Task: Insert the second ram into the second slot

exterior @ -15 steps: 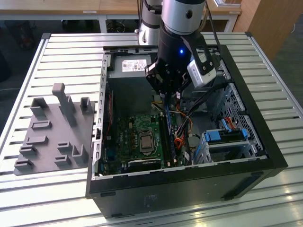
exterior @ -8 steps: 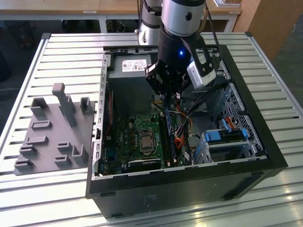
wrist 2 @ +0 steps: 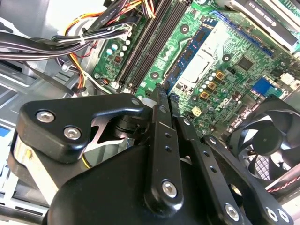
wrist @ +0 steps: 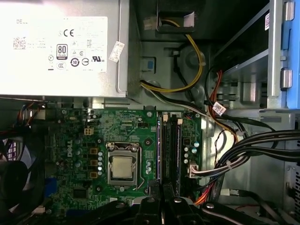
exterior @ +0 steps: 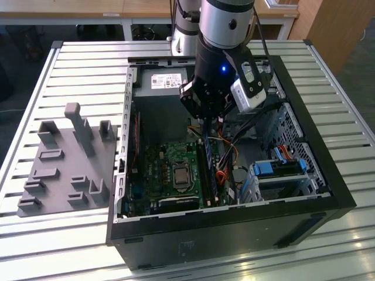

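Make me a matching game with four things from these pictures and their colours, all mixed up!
Things:
1. fan
2. circuit board
3. drive holder
4. rack on the table beside the computer

Colours:
a. blue
b. grey
c. black
d. green

Right pairs: 1-c, 2-d, 3-a, 4-b.
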Controlling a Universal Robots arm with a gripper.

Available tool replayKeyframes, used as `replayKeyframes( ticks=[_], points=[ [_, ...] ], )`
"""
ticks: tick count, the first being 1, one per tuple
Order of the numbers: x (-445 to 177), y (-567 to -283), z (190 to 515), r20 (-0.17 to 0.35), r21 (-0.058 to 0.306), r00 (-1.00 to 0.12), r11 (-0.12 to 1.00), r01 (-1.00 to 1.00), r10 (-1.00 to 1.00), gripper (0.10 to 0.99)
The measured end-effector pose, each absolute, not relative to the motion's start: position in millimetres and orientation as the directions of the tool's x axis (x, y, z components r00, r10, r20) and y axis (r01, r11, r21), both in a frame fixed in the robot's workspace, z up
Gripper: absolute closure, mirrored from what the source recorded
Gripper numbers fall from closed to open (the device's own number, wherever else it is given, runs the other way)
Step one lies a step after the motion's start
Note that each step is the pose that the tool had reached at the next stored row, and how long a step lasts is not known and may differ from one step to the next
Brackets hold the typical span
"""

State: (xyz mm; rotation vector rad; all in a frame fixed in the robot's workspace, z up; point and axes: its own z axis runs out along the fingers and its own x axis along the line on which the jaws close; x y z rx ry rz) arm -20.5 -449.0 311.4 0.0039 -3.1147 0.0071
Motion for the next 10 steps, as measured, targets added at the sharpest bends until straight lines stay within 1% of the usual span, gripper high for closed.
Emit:
replayKeyframes(
  ticks=[10],
  points=[
    [-20.5, -449.0, 305.5, 0.027, -0.005, -1.0, 1.0, -0.003, -0.002, 0.949]
  ],
)
